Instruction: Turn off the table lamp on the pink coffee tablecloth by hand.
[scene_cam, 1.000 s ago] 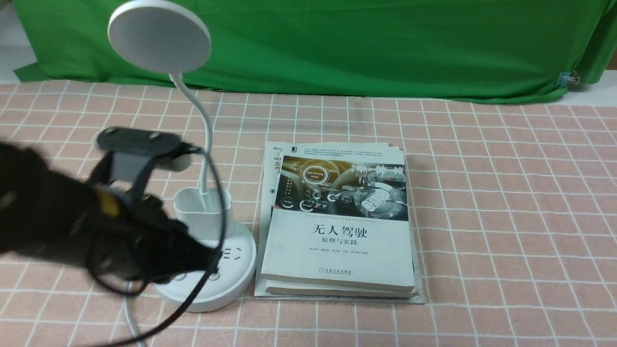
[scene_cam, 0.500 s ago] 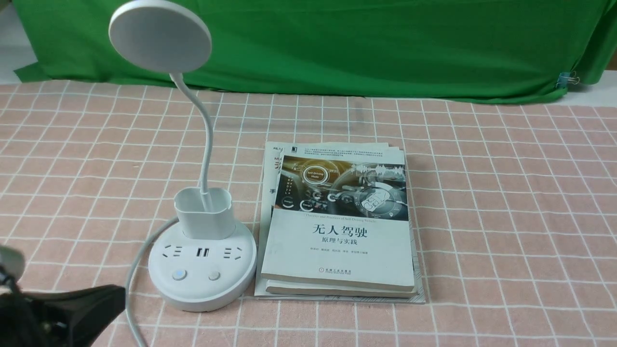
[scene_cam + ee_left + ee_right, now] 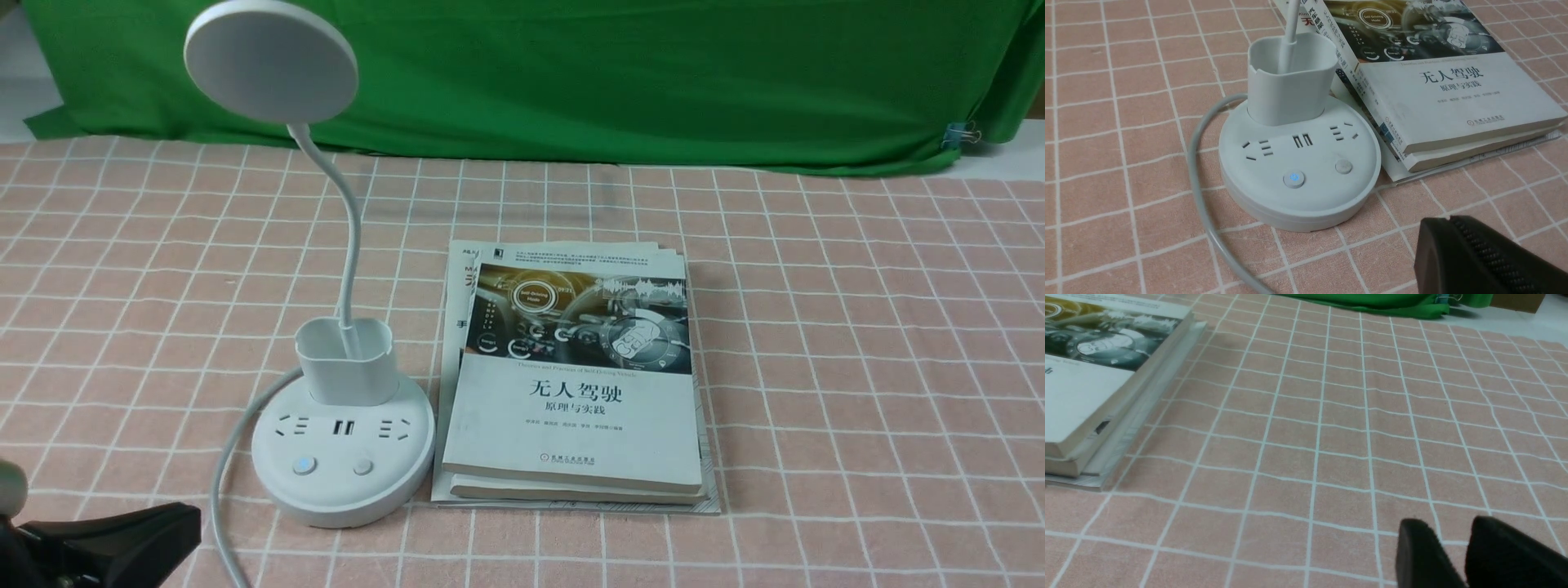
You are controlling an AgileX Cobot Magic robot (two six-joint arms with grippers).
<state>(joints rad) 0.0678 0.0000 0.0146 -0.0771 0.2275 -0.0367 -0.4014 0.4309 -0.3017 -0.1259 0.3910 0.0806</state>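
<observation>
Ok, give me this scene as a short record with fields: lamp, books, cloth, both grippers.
table lamp: upright on the cloth; one base button glows blue
books: stacked flat, right of the lamp base
pink coffee tablecloth: lamp and books rest on it
left gripper: raised, near the lamp base, not touching; jaws unclear
right gripper: over bare cloth, slightly open, empty

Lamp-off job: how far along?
Done, apparently: the white plastic table lamp's round disc head shows no glow. In hand: nothing; the black left hand sits apart from the lamp's round base. Left: seemingly nothing, though one base button glows blue.
</observation>
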